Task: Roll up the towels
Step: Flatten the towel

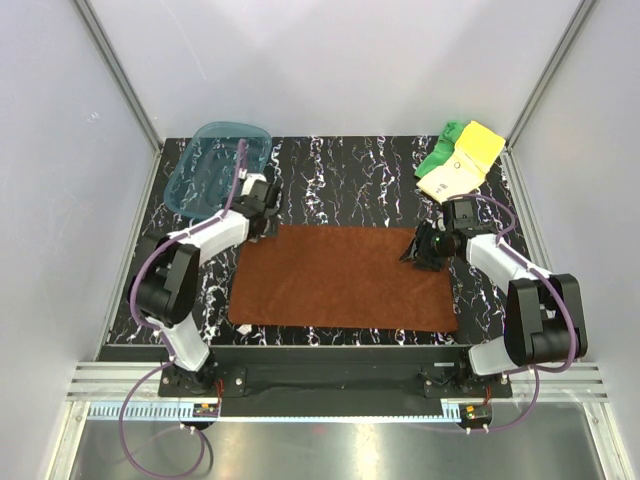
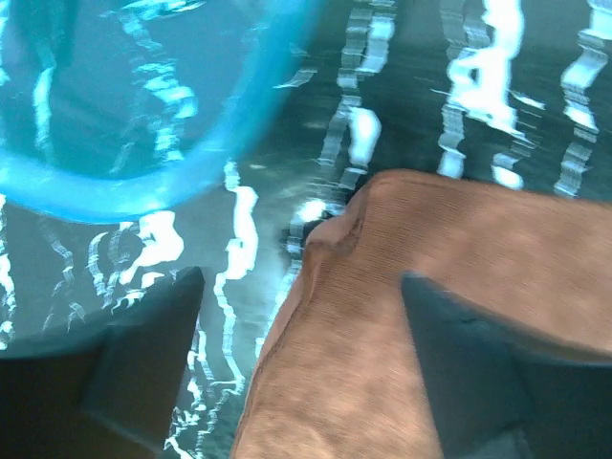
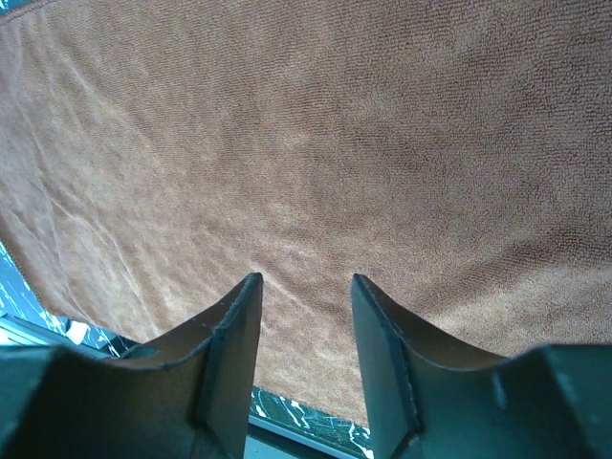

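**Rust-brown towel spread flat, one end effector at each far corner**

*Top external view.* The rust-brown towel (image 1: pixel 345 278), a soft rectangle, lies flat on the black, white-veined counter (image 1: pixel 350 180). Its near edge runs close to the counter's near edge, and a bare strip of counter lies beyond its far edge. The left end effector (image 1: pixel 262 215) sits at the towel's far-left corner and the right end effector (image 1: pixel 418 250) at its far-right corner. Beyond the far-left corner stands a translucent teal tray (image 1: pixel 215 165). Beyond the far-right corner lie the green towel (image 1: pixel 440 150) and the yellow towel (image 1: pixel 455 180), touching each other; the yellow towel's dark marks are too small to read.

*Left wrist view.* The left end effector (image 2: pixel 301 282) stands wide open above the towel's (image 2: pixel 459 249) slightly rumpled corner, gripping nothing. The tray's rounded rim (image 2: pixel 96 191) is near that corner.

*Right wrist view.* The right end effector (image 3: pixel 304 279) is partly open, with fine-looped towel pile (image 3: pixel 316 134) visible between its dark fingers (image 3: pixel 229 354). A sliver of counter (image 3: pixel 287 421) shows past the towel's edge.
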{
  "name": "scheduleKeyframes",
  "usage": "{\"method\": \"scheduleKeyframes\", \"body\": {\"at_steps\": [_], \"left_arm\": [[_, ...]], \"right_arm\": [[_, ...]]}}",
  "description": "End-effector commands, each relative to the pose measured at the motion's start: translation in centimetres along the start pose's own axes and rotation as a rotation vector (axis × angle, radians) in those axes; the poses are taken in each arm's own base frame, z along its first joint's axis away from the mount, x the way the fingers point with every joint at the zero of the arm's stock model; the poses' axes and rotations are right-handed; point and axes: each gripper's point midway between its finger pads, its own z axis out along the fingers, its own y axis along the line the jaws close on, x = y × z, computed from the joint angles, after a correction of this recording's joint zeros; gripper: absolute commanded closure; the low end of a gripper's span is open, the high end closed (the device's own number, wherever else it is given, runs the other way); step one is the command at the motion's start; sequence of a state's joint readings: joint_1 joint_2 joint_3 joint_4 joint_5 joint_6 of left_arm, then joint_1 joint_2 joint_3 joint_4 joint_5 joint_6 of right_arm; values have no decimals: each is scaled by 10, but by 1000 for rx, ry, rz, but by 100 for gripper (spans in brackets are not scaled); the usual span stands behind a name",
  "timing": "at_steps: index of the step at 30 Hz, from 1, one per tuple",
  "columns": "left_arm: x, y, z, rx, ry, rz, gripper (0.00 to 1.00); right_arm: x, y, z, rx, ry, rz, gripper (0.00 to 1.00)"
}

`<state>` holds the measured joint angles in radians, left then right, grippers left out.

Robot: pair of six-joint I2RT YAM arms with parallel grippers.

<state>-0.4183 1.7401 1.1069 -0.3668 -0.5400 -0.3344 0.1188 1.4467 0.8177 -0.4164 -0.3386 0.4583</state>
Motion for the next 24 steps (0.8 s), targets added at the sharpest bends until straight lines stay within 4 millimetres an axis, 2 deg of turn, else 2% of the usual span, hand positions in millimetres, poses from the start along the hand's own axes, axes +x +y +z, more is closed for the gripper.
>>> {"method": "scheduleKeyframes", "body": {"at_steps": [1,3,7,8,10,11,14,15,18,20,23,24], "left_arm": [[-24,31,-4,-96,-43,-88,1],[-28,42,-14,-131,-58,-138,1],[-30,64,-28,-169,-72,-235,1],[-21,69,-30,-187,-54,-244,1],[-18,76,-43,-198,-68,-350,1],[-8,78,-46,-197,-49,-371,1],[21,61,-62,-33,-6,-451,1],[47,53,-69,43,41,-485,1],[81,46,-82,132,92,-559,9],[105,51,-91,160,102,-582,12],[132,55,-100,163,157,-610,11],[140,50,-103,190,190,-619,12]], "right_arm": [[0,5,1,-18,2,-21,48],[-2,6,-2,-15,-8,-23,42],[-7,10,-11,-15,-41,-24,21],[-8,10,-14,-13,-46,-23,19],[-11,12,-20,-7,-64,-23,16],[-13,14,-26,-12,-84,-27,15],[-17,24,-43,-35,-127,-22,15],[-17,27,-47,-44,-133,-16,15],[-18,34,-62,-65,-163,-20,15],[-17,38,-71,-79,-181,-28,15],[-15,41,-82,-90,-206,-27,16],[-13,41,-84,-93,-205,-23,16]]}}
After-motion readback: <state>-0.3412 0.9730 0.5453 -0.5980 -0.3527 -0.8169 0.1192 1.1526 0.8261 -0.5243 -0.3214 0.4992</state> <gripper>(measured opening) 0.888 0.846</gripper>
